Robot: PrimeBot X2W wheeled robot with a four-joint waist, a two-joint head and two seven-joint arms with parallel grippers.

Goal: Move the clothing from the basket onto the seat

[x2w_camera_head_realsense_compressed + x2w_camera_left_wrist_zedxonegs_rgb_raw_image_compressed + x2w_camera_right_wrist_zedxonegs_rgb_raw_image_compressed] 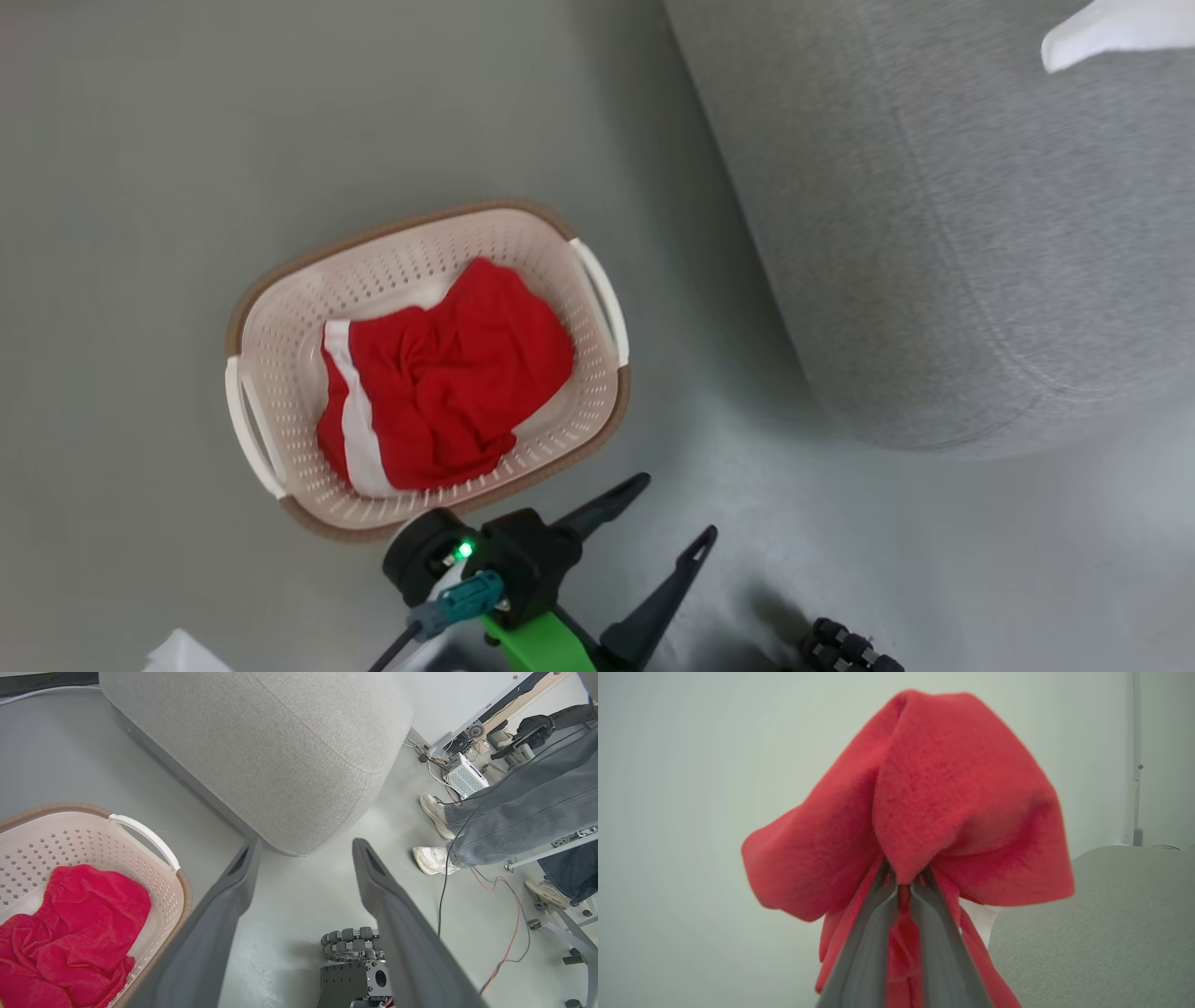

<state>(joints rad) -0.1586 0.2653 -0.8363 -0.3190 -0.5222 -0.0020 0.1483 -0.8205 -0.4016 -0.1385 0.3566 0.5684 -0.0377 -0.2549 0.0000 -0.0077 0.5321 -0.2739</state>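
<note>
The basket point(280, 308) stands on the floor with crumpled red clothing point(448, 383) in it, a white stripe along one side. My left gripper point(679, 507) hovers just right of the basket's near corner, open and holding nothing. In the left wrist view, my left gripper point(304, 845) points at the seat point(280, 751), with the basket point(149, 835) and clothing point(84, 933) on the left. My right gripper point(903, 883) is shut on a red garment point(952, 798) that bunches over the fingertips and hangs below. The grey seat point(1101, 933) lies beside it at lower right, and the seat point(952, 233) rises right of the basket.
A person's legs and white shoes point(434, 858) stand on the floor right of the seat, among cables point(495, 914) and equipment. A dark chain-like part of the robot point(350, 942) sits on the floor between my left fingers. A white shape point(1111, 33) shows over the seat's far corner.
</note>
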